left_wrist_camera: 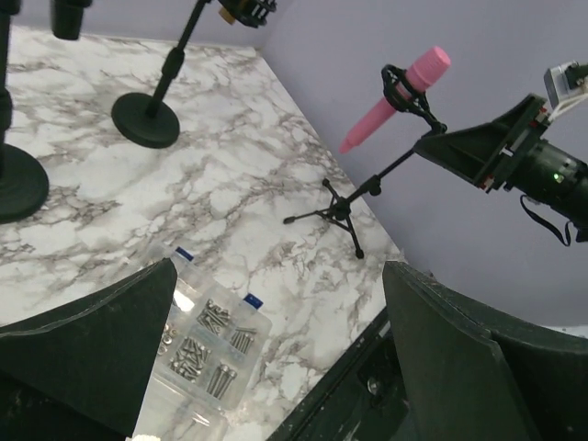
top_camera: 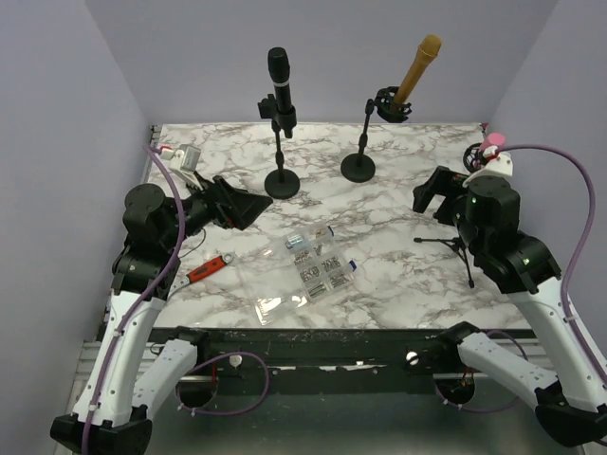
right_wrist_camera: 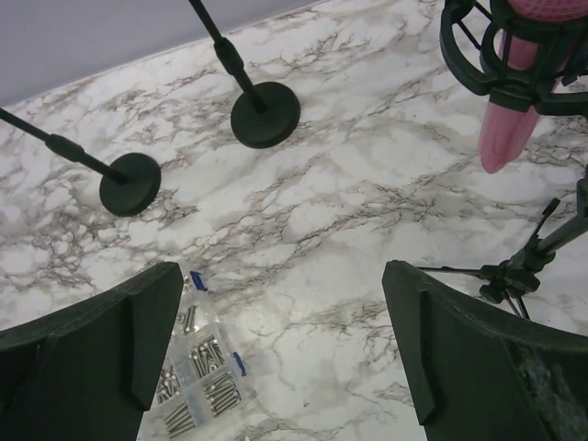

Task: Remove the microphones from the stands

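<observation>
Three microphones sit in stands. A black one [top_camera: 277,81] is at the back left, a gold one [top_camera: 417,68] at the back centre, and a pink one [top_camera: 491,142] in a clip on a black tripod stand [top_camera: 455,245] at the right. My right gripper [top_camera: 432,192] is open and empty, just left of the pink microphone [right_wrist_camera: 513,106], which shows at the top right of its wrist view. My left gripper [top_camera: 239,207] is open and empty at the left, facing across the table. The pink microphone [left_wrist_camera: 395,99] and tripod [left_wrist_camera: 340,213] also show in the left wrist view.
A clear box of screws [top_camera: 313,263] lies at the front middle, with its open lid [top_camera: 270,305] beside it. A red-handled tool [top_camera: 211,269] lies near the left arm. Round stand bases [top_camera: 282,183] [top_camera: 358,169] stand at the back. A small white device [top_camera: 185,157] sits on top of my left gripper.
</observation>
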Tool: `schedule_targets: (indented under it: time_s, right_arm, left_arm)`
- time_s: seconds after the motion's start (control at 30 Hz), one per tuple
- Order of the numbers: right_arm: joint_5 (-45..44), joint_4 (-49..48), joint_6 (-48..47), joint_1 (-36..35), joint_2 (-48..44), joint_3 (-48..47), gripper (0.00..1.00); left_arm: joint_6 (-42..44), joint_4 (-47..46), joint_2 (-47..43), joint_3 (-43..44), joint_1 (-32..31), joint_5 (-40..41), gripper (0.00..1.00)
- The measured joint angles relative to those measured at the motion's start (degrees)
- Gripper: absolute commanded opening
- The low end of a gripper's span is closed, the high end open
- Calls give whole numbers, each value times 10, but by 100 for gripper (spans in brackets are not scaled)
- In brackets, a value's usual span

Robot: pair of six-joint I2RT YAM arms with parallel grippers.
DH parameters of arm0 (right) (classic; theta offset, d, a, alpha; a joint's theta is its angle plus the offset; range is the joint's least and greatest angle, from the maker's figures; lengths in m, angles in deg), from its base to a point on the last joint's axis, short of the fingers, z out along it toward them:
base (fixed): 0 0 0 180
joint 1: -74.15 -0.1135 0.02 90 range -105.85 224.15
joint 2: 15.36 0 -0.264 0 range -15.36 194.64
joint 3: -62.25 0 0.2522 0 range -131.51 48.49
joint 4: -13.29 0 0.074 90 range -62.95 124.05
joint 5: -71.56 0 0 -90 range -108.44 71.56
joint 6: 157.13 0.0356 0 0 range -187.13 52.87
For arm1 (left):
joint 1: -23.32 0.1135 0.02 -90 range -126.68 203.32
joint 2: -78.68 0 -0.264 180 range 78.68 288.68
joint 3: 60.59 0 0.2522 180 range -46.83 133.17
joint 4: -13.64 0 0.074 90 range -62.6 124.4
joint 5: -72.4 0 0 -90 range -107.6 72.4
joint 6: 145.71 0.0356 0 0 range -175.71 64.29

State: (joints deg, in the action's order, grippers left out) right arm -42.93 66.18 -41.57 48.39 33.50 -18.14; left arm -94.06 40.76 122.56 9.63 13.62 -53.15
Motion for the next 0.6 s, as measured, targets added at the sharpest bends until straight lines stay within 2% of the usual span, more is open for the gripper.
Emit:
schedule_targets:
  time_s: [0.2, 0.47, 0.6]
  right_arm:
    - [19, 0, 6, 0, 18, 1, 100]
    - [21, 12, 23, 0, 54, 3, 100]
    - [21, 14, 25, 0, 56, 25, 100]
  left_arm:
    - [10, 29, 28, 24, -35, 10, 99]
    - [24, 133, 57, 67, -36, 139, 99]
    - [40, 177, 73, 49, -35, 156, 99]
